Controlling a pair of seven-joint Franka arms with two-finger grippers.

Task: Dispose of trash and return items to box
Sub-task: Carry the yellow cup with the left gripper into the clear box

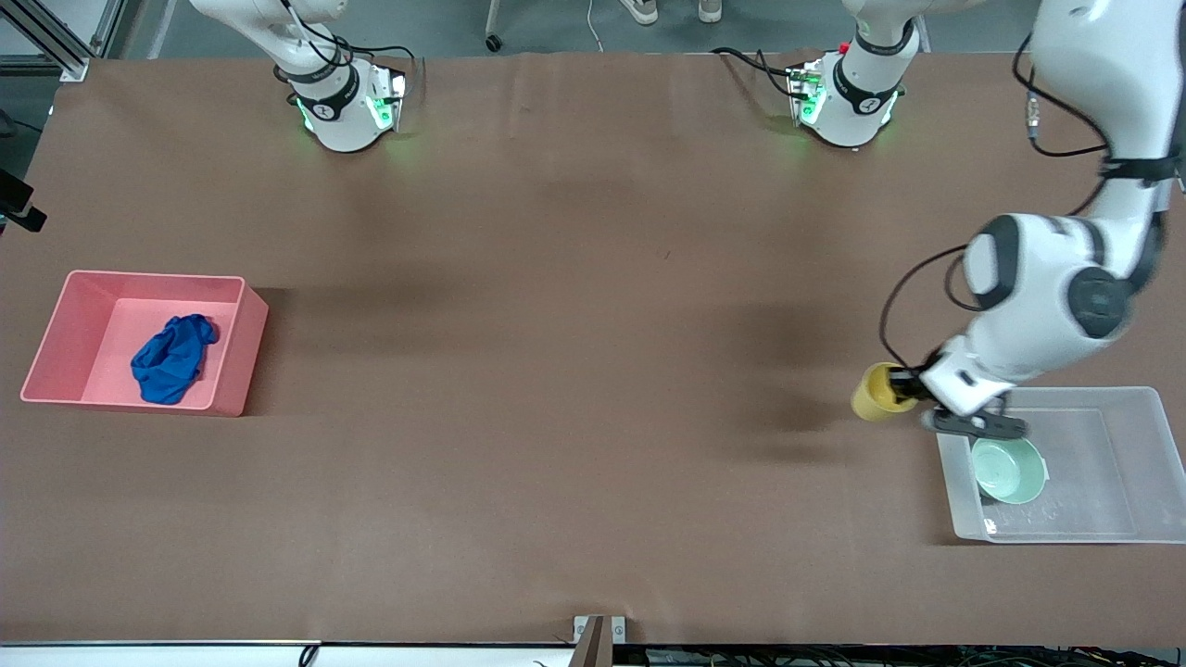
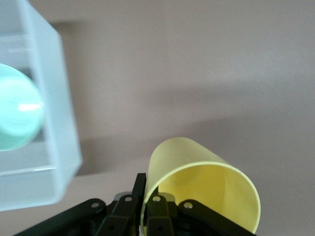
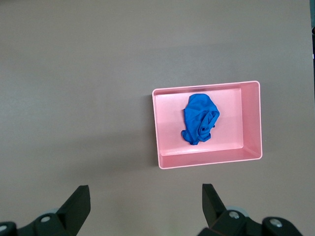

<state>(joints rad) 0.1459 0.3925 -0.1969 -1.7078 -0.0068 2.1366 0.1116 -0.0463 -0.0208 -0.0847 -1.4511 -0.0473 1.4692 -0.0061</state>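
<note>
My left gripper [image 1: 906,387] is shut on the wall of the yellow cup [image 1: 876,394], one finger inside and one outside. It holds the cup tipped on its side, above the table just beside the clear tub [image 1: 1144,463]. In the left wrist view the cup [image 2: 206,182] sits at my left gripper [image 2: 148,192], with the tub's wall [image 2: 64,123] close by. The mint-green bowl [image 1: 1010,471] lies in the tub and shows in the left wrist view [image 2: 17,113]. The blue cloth [image 1: 171,359] lies in the pink bin [image 1: 56,333]. My right gripper [image 3: 145,192] is open and empty, high above the table beside the bin [image 3: 251,123] and the cloth [image 3: 199,119].
The brown table [image 1: 556,371] stretches between the pink bin at the right arm's end and the tub at the left arm's end. Both arm bases [image 1: 347,111] stand along the table's edge farthest from the front camera. The right arm's hand is mostly out of the front view.
</note>
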